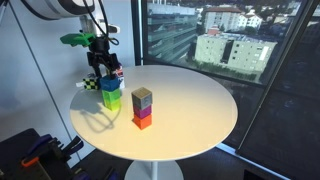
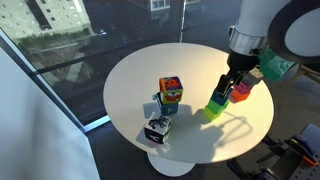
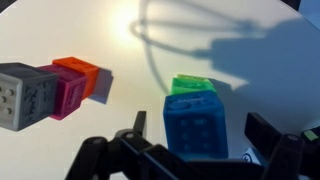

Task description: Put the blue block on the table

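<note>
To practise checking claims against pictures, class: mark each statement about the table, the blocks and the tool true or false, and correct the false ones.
1. The table is round with a white top. True.
2. The tool hangs over the middle stack. False: it is at the blocks near the table's edge, away from that stack.
3. In the wrist view the blue block lies between the tool's fingers. True.
4. The green block lies across the table from the blue block. False: the two are right against each other.
</note>
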`<state>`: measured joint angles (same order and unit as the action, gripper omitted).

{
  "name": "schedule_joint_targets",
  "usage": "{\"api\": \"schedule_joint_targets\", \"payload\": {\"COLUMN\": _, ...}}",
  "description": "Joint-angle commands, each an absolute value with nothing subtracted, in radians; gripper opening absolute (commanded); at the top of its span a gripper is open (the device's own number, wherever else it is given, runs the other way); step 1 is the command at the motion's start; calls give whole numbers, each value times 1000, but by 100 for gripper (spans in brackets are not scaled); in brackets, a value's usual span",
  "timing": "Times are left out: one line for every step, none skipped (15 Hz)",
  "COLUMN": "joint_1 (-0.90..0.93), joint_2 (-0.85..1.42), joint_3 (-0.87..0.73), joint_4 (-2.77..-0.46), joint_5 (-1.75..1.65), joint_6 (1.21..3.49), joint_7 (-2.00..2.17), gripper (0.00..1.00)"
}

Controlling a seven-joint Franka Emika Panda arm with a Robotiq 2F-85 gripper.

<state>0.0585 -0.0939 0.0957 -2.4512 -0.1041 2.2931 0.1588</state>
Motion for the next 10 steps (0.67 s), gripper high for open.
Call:
{"api": "schedule_joint_targets", "payload": {"joint_1": 61, "joint_2": -61, "joint_3": 95, "joint_4": -2423, "joint_5": -130, "joint_6": 2314, "joint_7": 161, "gripper": 100}}
{"api": "schedule_joint_targets", "payload": {"joint_1": 62, "joint_2": -55, "joint_3": 93, "joint_4": -2423, "joint_5": -124, "joint_6": 2325, "joint_7": 155, "gripper": 100}}
{"api": "schedule_joint_targets", "payload": {"joint_1": 61, "joint_2": -49, "joint_3": 92, "joint_4": -2424, "joint_5": -121, "joint_6": 2338, "joint_7": 150, "gripper": 100}}
{"api": "schedule_joint_targets", "payload": {"joint_1": 61, "joint_2": -44, "joint_3": 91, "joint_4": -2424, "joint_5": -116, "joint_6": 2352, "joint_7": 146, "gripper": 100}}
{"api": "schedule_joint_targets", "payload": {"joint_1": 61, "joint_2": -39, "joint_3": 90, "joint_4": -2425, "joint_5": -114, "joint_6": 2365, "joint_7": 147, "gripper": 100}}
{"api": "schedule_joint_targets", "payload": {"joint_1": 60, "joint_2": -34, "joint_3": 89, "joint_4": -2426, "joint_5": -112, "joint_6": 2375, "joint_7": 146, "gripper": 75}}
{"api": "schedule_joint_targets", "payload": {"joint_1": 60, "joint_2": -30, "joint_3": 88, "joint_4": -2426, "joint_5": -113, "joint_6": 2382, "joint_7": 147, "gripper": 73}}
{"api": "schedule_joint_targets", "payload": {"joint_1": 59, "joint_2": -26, "joint_3": 87, "joint_4": -2424, "joint_5": -115, "joint_6": 2383, "joint_7": 149, "gripper": 64}}
{"api": "schedule_joint_targets", "payload": {"joint_1": 59, "joint_2": -24, "joint_3": 86, "joint_4": -2422, "joint_5": -114, "joint_6": 2381, "joint_7": 150, "gripper": 57}}
{"api": "schedule_joint_targets", "payload": {"joint_1": 58, "joint_2": -24, "joint_3": 84, "joint_4": -2420, "joint_5": -116, "joint_6": 2375, "joint_7": 153, "gripper": 48}}
